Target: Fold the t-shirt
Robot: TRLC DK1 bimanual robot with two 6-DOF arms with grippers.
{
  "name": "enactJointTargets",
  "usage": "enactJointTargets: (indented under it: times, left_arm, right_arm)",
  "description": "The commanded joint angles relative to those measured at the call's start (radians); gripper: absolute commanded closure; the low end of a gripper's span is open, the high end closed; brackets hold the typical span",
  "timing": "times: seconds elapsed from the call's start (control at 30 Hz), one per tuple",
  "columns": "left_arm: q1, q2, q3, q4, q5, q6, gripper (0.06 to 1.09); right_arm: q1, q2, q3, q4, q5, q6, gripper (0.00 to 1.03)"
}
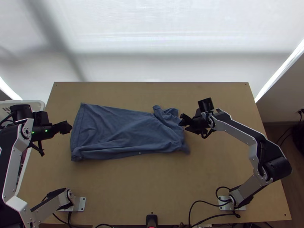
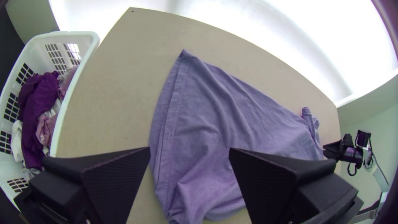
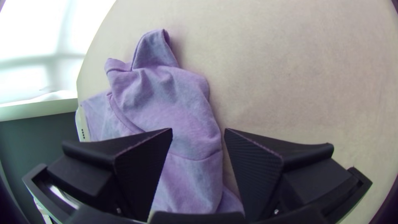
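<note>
We see one blue t-shirt [image 1: 121, 131] lying across the middle of one table [image 1: 152, 182], spread but wrinkled, with one end bunched toward the right arm. We count two grippers: the left gripper [image 1: 69, 127] hangs just beside the hem, jaws released and apart; the right gripper [image 1: 182, 120] is at the bunched end, jaws likewise parted. One white basket [image 2: 76, 85] holds clothes beside the table.
</note>
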Motion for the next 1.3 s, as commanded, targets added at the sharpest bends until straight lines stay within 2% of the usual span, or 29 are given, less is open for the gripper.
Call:
enactJointTargets:
  times: [0.0,0.1,0.2,0.5,0.6,0.63,0.93,1.07,1.27]
  left_arm:
    - [0.016,0.015,0.028,-0.016,0.01,-0.009,0.16]
    - [0.028,0.036,0.031,-0.013,0.01,-0.009,0.16]
    - [0.039,0.096,0.046,-0.002,0.01,-0.026,0.13]
    - [0.013,0.263,0.158,0.004,0.012,-0.088,0.12]
    - [0.012,0.317,0.193,0.044,0.01,-0.097,0.12]
    - [0.015,0.349,0.216,0.055,0.01,-0.112,0.12]
    - [-0.031,0.685,0.538,0.069,-0.004,-0.238,0.11]
    - [-0.083,0.794,0.664,0.064,-0.011,-0.253,0.1]
    - [-0.159,0.898,0.747,0.041,-0.106,-0.256,0.11]
  right_arm:
    - [0.01,0.023,0.01,0.021,-0.008,0.03,0.55]
    - [0.012,0.031,0.007,0.022,-0.006,0.031,0.56]
    - [0.016,0.038,-0.002,0.022,0.0,0.027,0.64]
    - [0.033,0.049,-0.021,0.019,0.019,0.017,0.66]
    - [0.039,0.046,-0.024,0.025,0.063,0.027,0.97]
    - [0.044,0.046,-0.024,0.025,0.066,0.027,1.0]
    - [0.05,-0.002,-0.041,0.025,0.077,0.027,1.0]
    - [0.051,-0.011,-0.036,0.025,0.088,0.028,1.0]
    - [0.051,-0.014,-0.025,0.025,0.098,0.048,1.0]
